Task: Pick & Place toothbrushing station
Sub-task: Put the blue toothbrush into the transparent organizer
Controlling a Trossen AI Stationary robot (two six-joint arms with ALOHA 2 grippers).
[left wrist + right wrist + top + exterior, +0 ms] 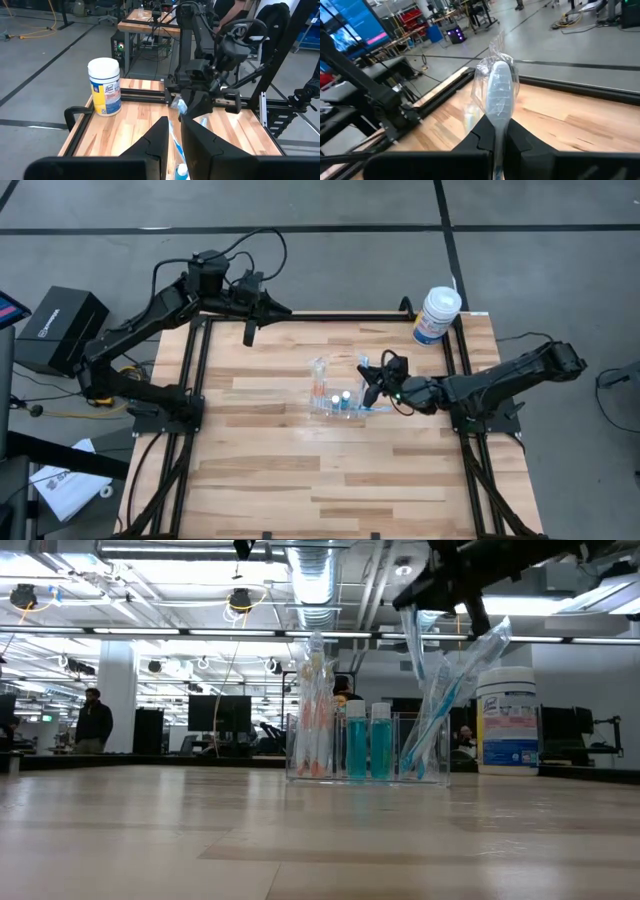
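The toothbrushing station (335, 402) is a clear plastic holder standing on the table's middle, also in the low view (365, 745). It holds orange toothbrushes (315, 710), two teal bottles (367, 740) and wrapped blue toothbrushes (440, 700). My right gripper (372, 383) is at the station's right end, above it, shut on a clear-wrapped toothbrush (499, 90). My left gripper (250, 332) waits over the table's far edge, its fingers (200, 145) a narrow gap apart and empty. My right gripper pinches the wrapped toothbrush's shaft (499, 125) between its two fingers, just below the head. The fingers come about level from the table's right and lie across the brush. The brush stands roughly upright, its head above the fingers. Its lower part hangs below the fingers.
A big white blue-labelled canister (437, 315) stands at the table's far right corner, also in the low view (507, 720). A dark frame (190, 380) runs along the table's left, right and far edges. Bare wood lies toward the near edge (320, 480).
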